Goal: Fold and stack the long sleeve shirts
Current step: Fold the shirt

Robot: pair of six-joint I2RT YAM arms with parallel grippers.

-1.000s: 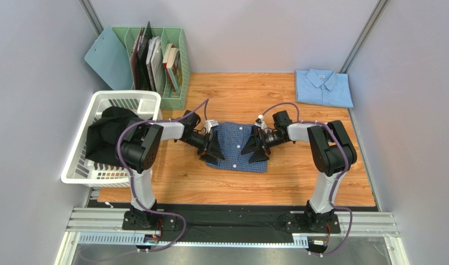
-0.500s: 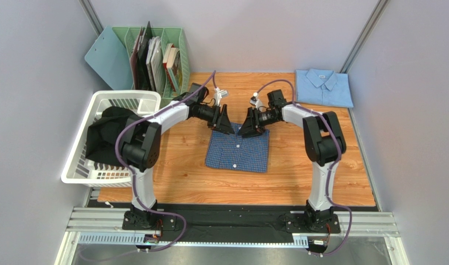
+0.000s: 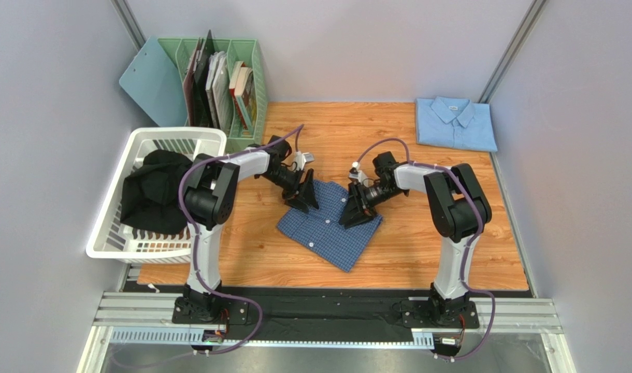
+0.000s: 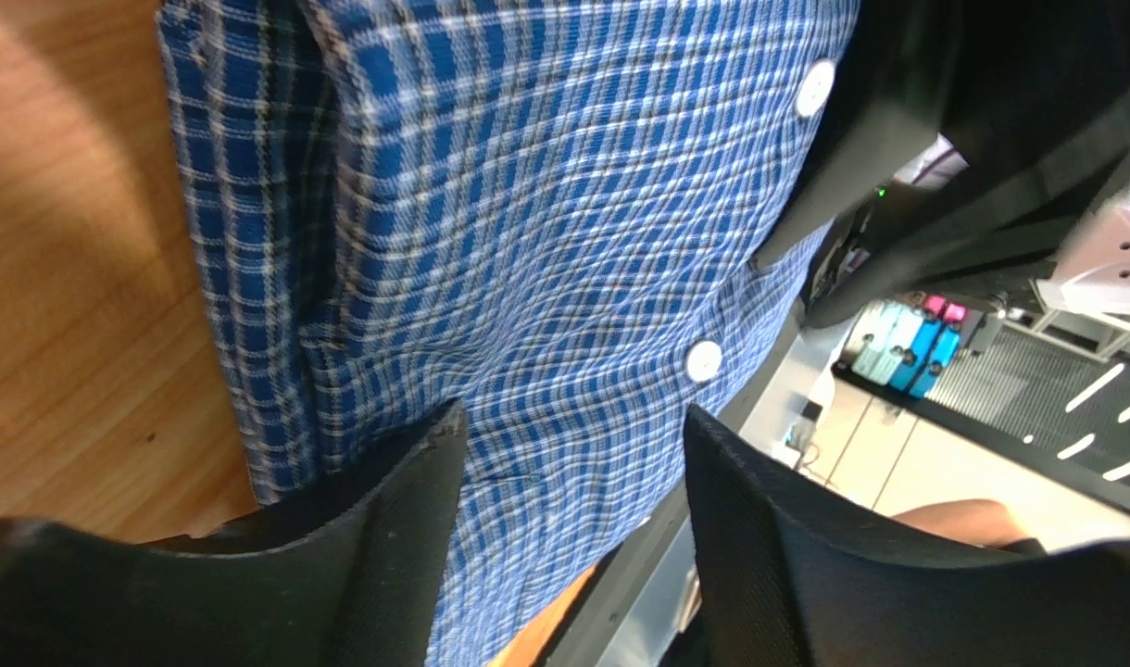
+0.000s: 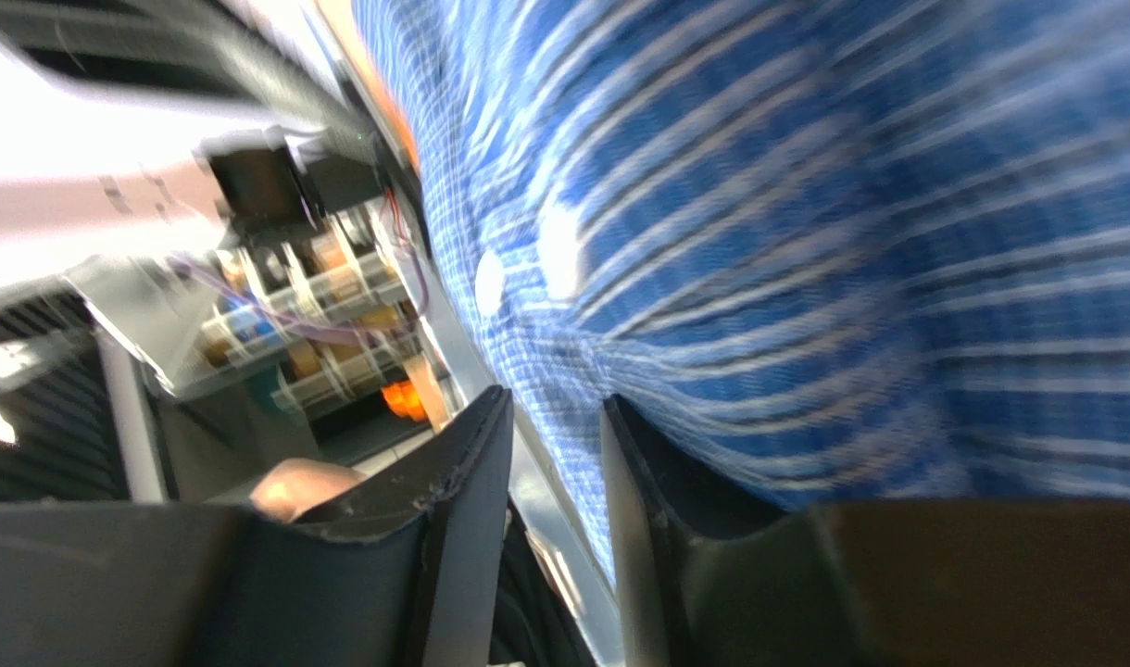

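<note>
checked shirt seen skewed in the middle, far part under open left gripper and right gripper, pale blue shirt parked folded far right

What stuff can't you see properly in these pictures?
- Right wrist view: motion blur smears the checked shirt, so whether the right gripper pinches it is unclear.
- Top view: the left gripper and the right gripper cover the shirt's far corners.
- Top view: the dark clothing in the white basket is a bunched heap, so its kind is unreadable.
</note>
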